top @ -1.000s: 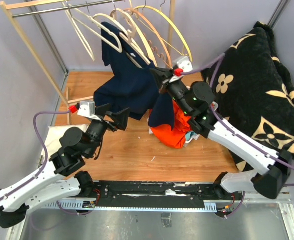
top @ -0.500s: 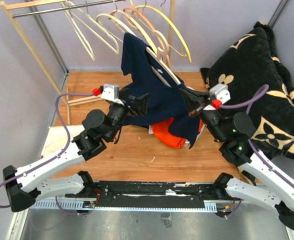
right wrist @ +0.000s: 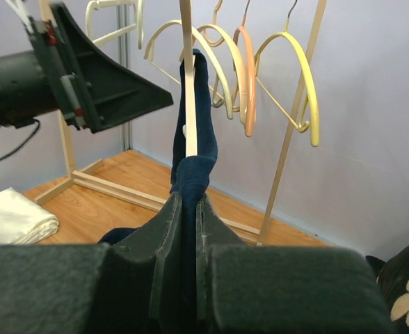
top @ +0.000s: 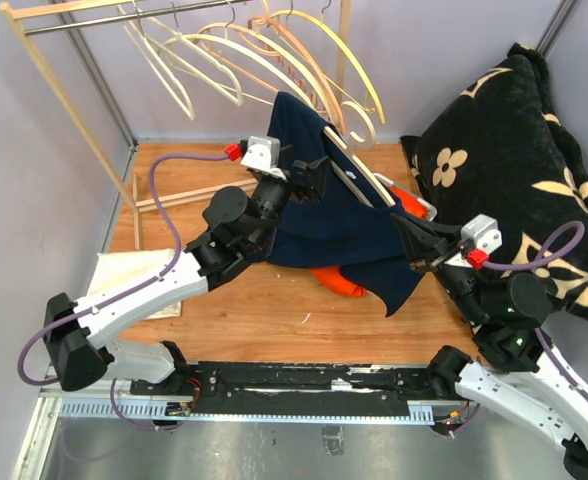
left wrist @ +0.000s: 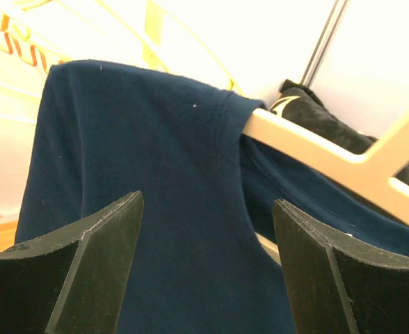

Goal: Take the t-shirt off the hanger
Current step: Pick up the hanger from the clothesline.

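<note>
Hidden / unclear:
- In the top view the right end effector [top: 411,240] has its fingertips buried in navy fabric. Its wrist view shows the two fingers [right wrist: 168,229] clenched on a fold of the t-shirt [right wrist: 193,170]. I cannot tell whether the hanger [right wrist: 187,83] is also pinched there, because the pale bar goes out of sight into the cloth just above the grip.
- The hanger's hook is hard to pick out. It shows as a pale curve in front of the spare hangers [top: 224,60] on the rack [top: 74,20].
- An orange cloth [top: 339,283] is mostly covered by the shirt, with only an edge showing on the desk [top: 264,310].
- The background of the left wrist view is washed out, so little can be read behind the shirt.

Task item:
- The navy t-shirt [top: 334,215] is draped on the cream hanger [top: 359,185], which is held tilted above the desk between the two arms.
- The high end of the hanger points toward the rack and the low end toward the right arm.
- The hem hangs down over the orange cloth.
- In the left wrist view, one hanger arm [left wrist: 316,149] pokes out of the shirt [left wrist: 142,174].

Left end effector [top: 314,178]:
- It is released, with the jaws standing wide apart [left wrist: 204,271].
- It is level with the shoulder of the shirt, and the fabric shows in the gap between the jaws. Contact cannot be made out.

Surroundings:
- A black cushion [top: 514,140] with a floral print sits at the right, close behind the right arm.
- A folded white cloth [top: 114,275] lies at the left edge of the desk, partly under the left arm.
</note>
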`<state>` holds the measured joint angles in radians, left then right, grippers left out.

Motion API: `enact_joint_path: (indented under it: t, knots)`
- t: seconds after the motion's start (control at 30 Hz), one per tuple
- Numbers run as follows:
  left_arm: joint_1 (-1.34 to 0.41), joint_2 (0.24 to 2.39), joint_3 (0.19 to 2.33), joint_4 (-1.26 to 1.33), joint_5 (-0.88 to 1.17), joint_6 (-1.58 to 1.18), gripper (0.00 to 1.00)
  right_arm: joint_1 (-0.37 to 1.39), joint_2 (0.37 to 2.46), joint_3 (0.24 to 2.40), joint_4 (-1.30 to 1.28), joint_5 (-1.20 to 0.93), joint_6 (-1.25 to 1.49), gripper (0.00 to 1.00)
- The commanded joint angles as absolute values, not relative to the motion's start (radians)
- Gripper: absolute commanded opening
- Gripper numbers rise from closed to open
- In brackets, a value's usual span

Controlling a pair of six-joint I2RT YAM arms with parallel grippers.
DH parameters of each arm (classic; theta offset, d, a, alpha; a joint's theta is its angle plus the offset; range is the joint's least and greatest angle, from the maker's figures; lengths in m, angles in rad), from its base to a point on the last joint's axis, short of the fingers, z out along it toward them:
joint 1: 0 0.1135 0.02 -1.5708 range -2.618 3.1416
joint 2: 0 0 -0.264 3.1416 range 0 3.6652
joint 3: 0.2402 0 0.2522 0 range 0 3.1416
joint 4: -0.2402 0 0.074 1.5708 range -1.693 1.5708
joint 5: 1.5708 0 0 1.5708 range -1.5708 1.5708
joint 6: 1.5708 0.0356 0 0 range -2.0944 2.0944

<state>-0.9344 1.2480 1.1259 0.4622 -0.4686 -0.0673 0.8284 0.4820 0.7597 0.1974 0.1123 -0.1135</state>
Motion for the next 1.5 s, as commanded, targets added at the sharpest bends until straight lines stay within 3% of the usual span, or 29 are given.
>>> enact_joint_path:
  t: [0.0,0.2,0.3,0.37,0.6,0.63,1.17,1.47]
  knots:
    - [-0.918,1.303,1.175,0.512,-0.444,-0.049,0.80,0.848,0.432,0.769,0.212,0.098,-0.132,0.01]
    - [-0.905,1.371,1.226,0.518,-0.434,-0.044,0.78,0.849,0.392,0.764,0.170,0.108,-0.129,0.01]
    - [-0.902,1.396,1.245,0.528,-0.430,-0.039,0.69,0.848,0.374,0.759,0.154,0.118,-0.128,0.01]
    - [-0.900,1.408,1.259,0.526,-0.427,-0.036,0.58,0.848,0.366,0.757,0.146,0.123,-0.126,0.01]
    - [-0.900,1.391,1.246,0.530,-0.391,-0.032,0.03,0.848,0.356,0.756,0.126,0.155,-0.123,0.01]
    - [-0.899,1.388,1.244,0.528,-0.374,-0.030,0.01,0.848,0.354,0.755,0.125,0.162,-0.119,0.01]
    - [-0.900,1.320,1.257,0.423,-0.039,-0.022,0.01,0.849,0.353,0.729,0.126,0.185,-0.117,0.01]
    - [-0.900,1.263,1.217,0.407,0.018,-0.049,0.00,0.848,0.371,0.718,0.155,0.186,-0.127,0.01]
